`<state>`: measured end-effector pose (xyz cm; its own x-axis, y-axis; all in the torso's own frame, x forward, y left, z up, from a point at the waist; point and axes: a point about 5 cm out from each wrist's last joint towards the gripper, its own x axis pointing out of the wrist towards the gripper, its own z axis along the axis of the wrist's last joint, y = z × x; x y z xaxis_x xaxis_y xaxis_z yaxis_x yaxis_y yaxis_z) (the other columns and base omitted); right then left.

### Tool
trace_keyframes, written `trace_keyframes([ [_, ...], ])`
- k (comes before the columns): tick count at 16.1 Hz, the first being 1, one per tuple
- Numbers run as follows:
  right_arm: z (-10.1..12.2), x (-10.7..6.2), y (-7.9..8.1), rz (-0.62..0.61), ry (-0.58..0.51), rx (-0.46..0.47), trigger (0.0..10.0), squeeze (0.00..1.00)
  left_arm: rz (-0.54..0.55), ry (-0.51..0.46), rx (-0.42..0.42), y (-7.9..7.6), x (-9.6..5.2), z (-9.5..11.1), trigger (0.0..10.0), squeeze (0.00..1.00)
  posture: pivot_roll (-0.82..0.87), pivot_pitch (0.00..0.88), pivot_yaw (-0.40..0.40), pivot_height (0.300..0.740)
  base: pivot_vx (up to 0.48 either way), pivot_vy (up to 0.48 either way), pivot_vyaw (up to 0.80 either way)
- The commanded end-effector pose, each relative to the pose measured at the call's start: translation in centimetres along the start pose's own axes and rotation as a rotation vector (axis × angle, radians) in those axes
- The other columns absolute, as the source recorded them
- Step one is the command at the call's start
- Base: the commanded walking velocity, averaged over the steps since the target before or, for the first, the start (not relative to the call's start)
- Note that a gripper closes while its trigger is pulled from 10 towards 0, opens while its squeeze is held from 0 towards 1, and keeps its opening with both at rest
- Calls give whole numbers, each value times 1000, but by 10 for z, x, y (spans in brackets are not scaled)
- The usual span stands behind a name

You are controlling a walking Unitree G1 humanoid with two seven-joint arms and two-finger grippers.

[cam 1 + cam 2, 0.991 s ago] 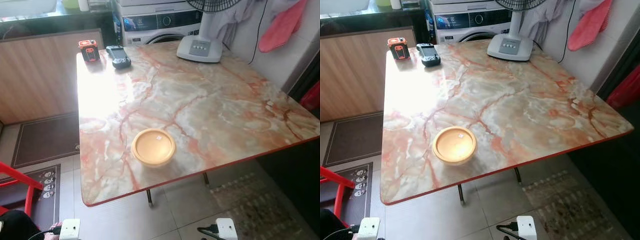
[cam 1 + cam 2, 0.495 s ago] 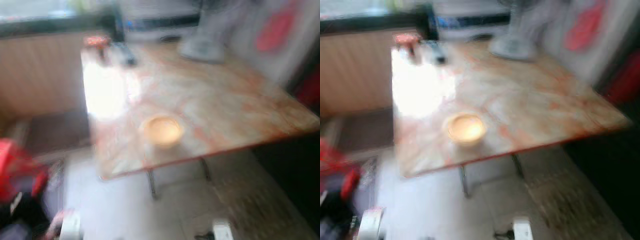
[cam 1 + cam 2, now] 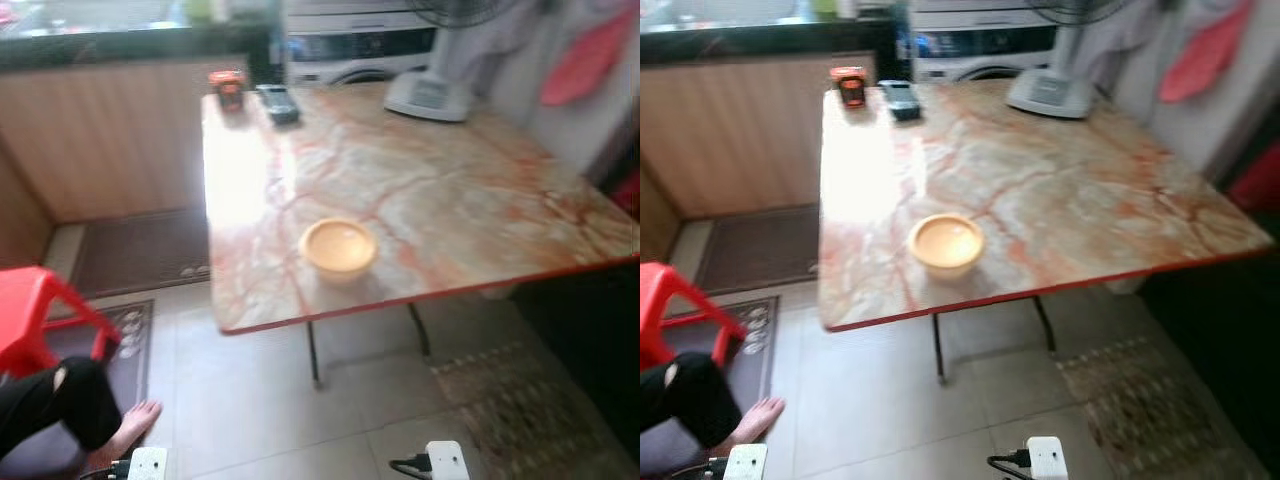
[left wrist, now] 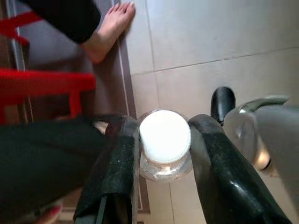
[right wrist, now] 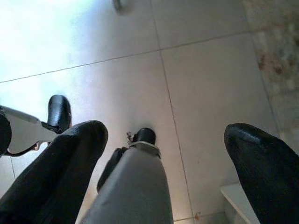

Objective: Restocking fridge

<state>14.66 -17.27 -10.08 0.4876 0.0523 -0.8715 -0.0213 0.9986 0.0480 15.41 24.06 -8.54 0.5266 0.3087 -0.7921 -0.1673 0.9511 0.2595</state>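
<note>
Left end effector point(image 4: 161, 149) clamps a bottle point(image 4: 165, 142) (bowl point(image 3: 338, 247) near table point(image 3: 470, 190) edge).

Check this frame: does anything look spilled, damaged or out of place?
Nothing is spilled or broken. The yellow bowl sits upright near the marble table's front edge. The left gripper holds a white-capped jar between its fingers. One caution: a person's bare foot rests on the floor close by.

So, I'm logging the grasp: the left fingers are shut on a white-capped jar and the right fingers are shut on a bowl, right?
Not quite. The left gripper does clamp the white-capped jar, but the right wrist view shows the right gripper open, holding nothing. The bowl sits on the table.
</note>
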Motion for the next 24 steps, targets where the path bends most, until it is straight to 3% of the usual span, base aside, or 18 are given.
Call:
trace_keyframes([
  [1, -1, 0, -2, -11, 0, 11, 10000, 0, -1, 3, 4, -1, 0, -1, 10000, 0, 92, 31, -42, 736, 0, 0, 0],
  [3, -2, -1, -3, -15, 6, 15, 10000, 0, -4, -1, 8, -2, 0, 0, 10000, 0, 92, 29, -42, 736, 0, 0, 0],
  [13, -4, 0, 0, -2, 30, -22, 10000, 0, -13, -11, 18, -1, -1, 0, 10000, 0, 115, 63, -47, 736, 0, 0, -772],
  [15, -5, 0, 0, -5, 38, -24, 10000, 0, -19, -14, 67, -1, 0, 1, 10000, 0, 114, 64, -44, 736, 0, -360, -756],
  [24, -7, -1, -1, -16, 45, -16, 10000, 0, -14, -15, 68, -2, 0, 4, 10000, 0, 111, 64, -41, 736, 0, -134, -762],
])
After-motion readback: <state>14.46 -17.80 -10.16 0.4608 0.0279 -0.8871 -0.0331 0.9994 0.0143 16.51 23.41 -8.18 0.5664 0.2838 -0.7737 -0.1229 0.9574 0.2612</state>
